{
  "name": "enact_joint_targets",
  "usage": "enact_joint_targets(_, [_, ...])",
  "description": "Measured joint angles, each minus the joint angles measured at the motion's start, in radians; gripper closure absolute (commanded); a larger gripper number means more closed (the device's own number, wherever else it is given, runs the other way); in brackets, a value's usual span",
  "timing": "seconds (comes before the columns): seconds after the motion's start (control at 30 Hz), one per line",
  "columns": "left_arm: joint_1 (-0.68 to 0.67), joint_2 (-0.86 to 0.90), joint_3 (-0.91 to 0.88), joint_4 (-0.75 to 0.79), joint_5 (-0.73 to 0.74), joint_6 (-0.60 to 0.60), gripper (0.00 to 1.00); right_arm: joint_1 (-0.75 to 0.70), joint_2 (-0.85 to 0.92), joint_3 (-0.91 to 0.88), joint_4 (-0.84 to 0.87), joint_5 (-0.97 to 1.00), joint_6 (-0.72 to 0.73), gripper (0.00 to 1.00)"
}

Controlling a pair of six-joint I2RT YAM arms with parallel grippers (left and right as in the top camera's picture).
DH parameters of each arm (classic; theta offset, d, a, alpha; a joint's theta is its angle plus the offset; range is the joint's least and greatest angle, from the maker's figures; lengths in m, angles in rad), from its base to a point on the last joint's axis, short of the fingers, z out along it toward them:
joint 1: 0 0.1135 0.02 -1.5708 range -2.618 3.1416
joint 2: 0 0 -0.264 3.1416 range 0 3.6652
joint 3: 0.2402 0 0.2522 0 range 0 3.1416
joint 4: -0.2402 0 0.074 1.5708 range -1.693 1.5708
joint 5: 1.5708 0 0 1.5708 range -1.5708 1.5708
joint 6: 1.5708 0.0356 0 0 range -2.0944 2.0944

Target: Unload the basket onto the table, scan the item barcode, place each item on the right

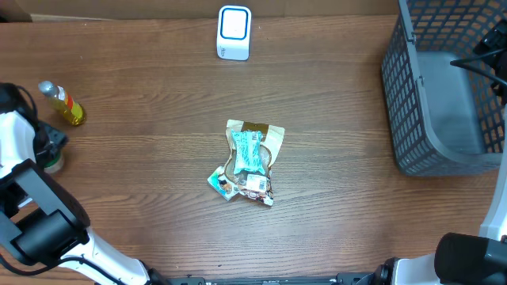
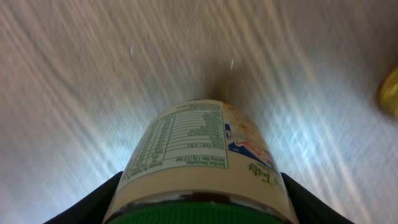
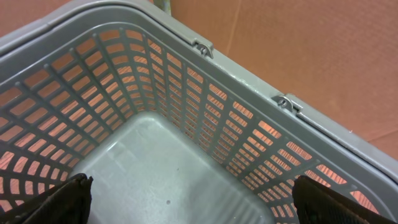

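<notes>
Slippage risk: our left gripper (image 2: pixel 199 202) clamps the smooth, round jar (image 2: pixel 193 143) between its fingers (image 2: pixel 93 202); right gripper (image 3: pixel 196 199) stands wide, empty.

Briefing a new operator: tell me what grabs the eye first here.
The left gripper clamps a green-lidded jar, its nutrition label filling the left wrist view. Mid-table lies a heap of snack packets, with a white scanner at the far edge and a grey basket at right.

Grey mesh basket (image 1: pixel 405 103) at right of wooden table (image 1: pixel 142 103)
</notes>
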Motion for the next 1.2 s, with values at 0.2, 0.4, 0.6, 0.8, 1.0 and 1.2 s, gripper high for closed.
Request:
enact_joint_targets(0.2, [0.043, 0.0, 0.0, 0.112, 0.086, -0.003, 0.73, 0.0, 0.0, 0.0, 0.0, 0.0, 0.0, 0.0])
enact_joint_targets(0.4, [0.053, 0.0, 0.0, 0.165, 0.138, -0.006, 0.74, 0.0, 0.0, 0.0, 0.0, 0.0, 0.0, 0.0])
enact_joint_targets(0.6, [0.053, 0.0, 0.0, 0.165, 0.135, -0.006, 0.74, 0.0, 0.0, 0.0, 0.0, 0.0, 0.0, 0.0])
enact_joint_targets(0.8, [0.053, 0.0, -0.002, 0.163, 0.104, -0.006, 0.74, 0.0, 0.0, 0.0, 0.0, 0.0, 0.0, 0.0])
enact_joint_targets(1.0, [0.053, 0.0, -0.051, 0.216, 0.092, 0.002, 0.74, 0.0, 0.0, 0.0, 0.0, 0.0, 0.0, 0.0])
enact_joint_targets(1.2, [0.053, 0.0, -0.097, 0.249, 0.089, 0.011, 0.58, 0.0, 0.0, 0.0, 0.0, 0.0, 0.0, 0.0])
